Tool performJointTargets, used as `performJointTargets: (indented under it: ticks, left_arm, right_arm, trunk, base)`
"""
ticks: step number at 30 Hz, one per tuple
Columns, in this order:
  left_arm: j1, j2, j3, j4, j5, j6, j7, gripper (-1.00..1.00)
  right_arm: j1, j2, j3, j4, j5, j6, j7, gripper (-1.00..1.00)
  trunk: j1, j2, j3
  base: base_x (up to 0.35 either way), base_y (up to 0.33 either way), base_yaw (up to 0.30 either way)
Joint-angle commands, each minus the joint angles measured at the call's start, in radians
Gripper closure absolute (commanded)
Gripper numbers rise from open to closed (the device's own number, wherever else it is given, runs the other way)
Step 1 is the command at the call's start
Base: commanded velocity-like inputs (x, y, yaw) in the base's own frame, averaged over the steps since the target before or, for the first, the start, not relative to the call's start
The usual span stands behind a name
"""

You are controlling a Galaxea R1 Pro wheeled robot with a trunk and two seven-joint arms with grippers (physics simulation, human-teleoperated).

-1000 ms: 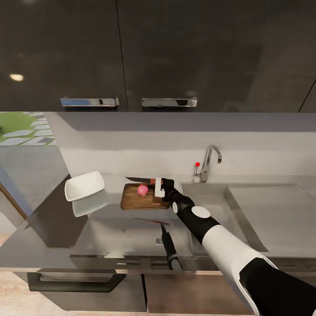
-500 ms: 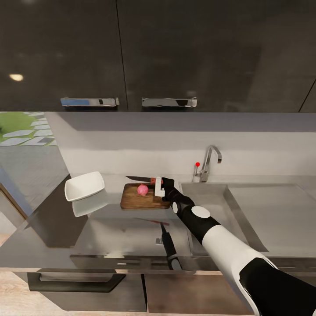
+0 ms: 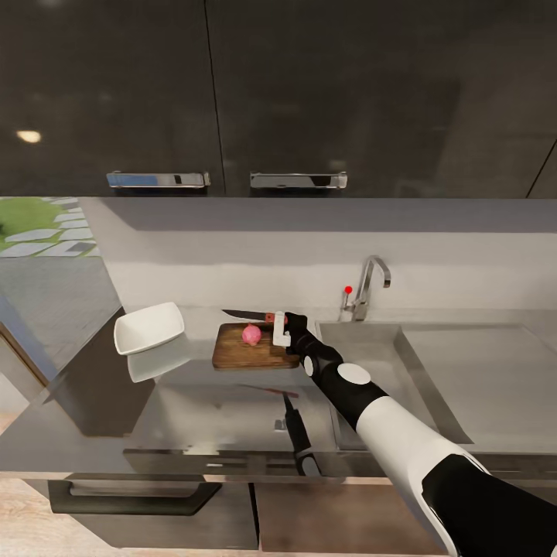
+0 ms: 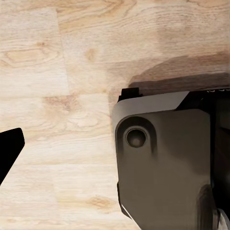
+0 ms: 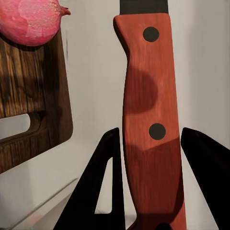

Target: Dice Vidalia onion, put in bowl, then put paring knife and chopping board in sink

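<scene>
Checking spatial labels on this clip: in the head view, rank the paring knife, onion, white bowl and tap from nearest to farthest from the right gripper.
1. Paring knife: its red handle sits between the right gripper's fingers.
2. Onion: on the chopping board, just left of the gripper.
3. Tap: behind and to the right, by the sink.
4. White bowl: far left on the countertop.

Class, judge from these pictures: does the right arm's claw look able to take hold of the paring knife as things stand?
Probably yes. The right claw already straddles the paring knife's red handle, fingers open on either side, nothing else between them. The onion sits apart on the chopping board.
</scene>
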Motion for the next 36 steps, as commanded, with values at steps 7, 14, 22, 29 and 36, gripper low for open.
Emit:
performJointTargets:
  ticks: [7, 14, 22, 29, 36]
  left_arm:
    - [-0.001, -0.001, -0.008, 0.002, 0.009, 0.0, 0.002, -1.0]
    - [-0.001, -0.001, -0.008, 0.002, 0.009, 0.0, 0.002, -1.0]
    - [-0.001, 0.001, -0.008, 0.002, 0.009, 0.0, 0.002, -1.0]
    - [-0.001, 0.001, -0.008, 0.001, 0.009, -0.001, 0.002, -1.0]
    - [-0.001, 0.001, -0.008, 0.001, 0.009, -0.001, 0.002, -1.0]
  right_arm:
    - [-0.001, 0.001, 0.002, -0.003, 0.009, 0.007, -0.005, 1.0]
    - [-0.001, 0.001, 0.002, -0.006, 0.01, 0.007, -0.022, 1.0]
    - [-0.001, 0.001, 0.002, -0.007, 0.01, 0.007, -0.023, 1.0]
    - [-0.001, 0.003, 0.001, -0.007, 0.01, 0.008, -0.023, 1.0]
    - [-0.001, 0.004, 0.0, -0.011, 0.009, 0.008, -0.024, 1.0]
  trunk:
    - [0.001, -0.002, -0.002]
    - [0.001, -0.002, -0.002]
    - [0.001, -0.002, -0.002]
    - [0.001, -0.002, -0.002]
    - [0.001, -0.002, -0.002]
  base:
    - [0.0, 0.0, 0.0]
    - [0.0, 0.0, 0.0]
    - [0.0, 0.0, 0.0]
    - [0.0, 0.0, 0.0]
    - [0.0, 0.0, 0.0]
